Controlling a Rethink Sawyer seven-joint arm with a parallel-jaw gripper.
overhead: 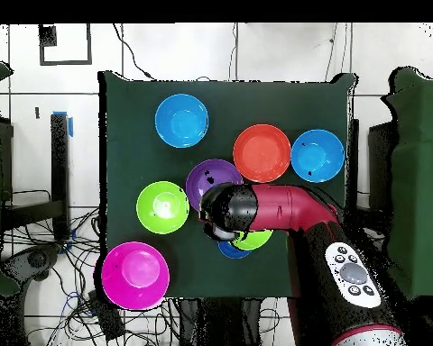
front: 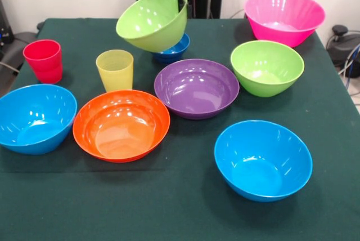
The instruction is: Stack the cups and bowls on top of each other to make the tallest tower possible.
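At the upper middle of the front view, a lime green bowl [front: 152,20] is being held tilted in the air, just above the small dark blue bowl [front: 173,49] that is sitting on the bench [front: 169,207]. The gripper [front: 183,3] is being seen only in part, at the bowl's right rim; the jaws appear to be pinching that rim, one inside and one outside, though the contact is too small to be made out clearly. In the overhead view the arm [overhead: 283,209] is covering both bowls, with only slivers of green and blue showing beneath it.

The remaining pieces are lying apart on the bench: the purple bowl [front: 196,88] at the centre, the orange bowl [front: 121,124] at lower left, a light blue bowl [front: 35,118] at the left edge, another light blue bowl [front: 262,159] at lower right, a second lime green bowl [front: 266,67] at right, the big pink bowl [front: 284,17] at upper right, the red cup [front: 44,60] and the yellow cup [front: 115,70] at left.

The bowls are being judged light, stiff and glossy, so likely slippery. A thin rim is probably the only place where hold can be taken, and a bowl pinched there is likely to hang aslant, as this one is doing. Level settling into the dark blue bowl is being judged the delicate part.
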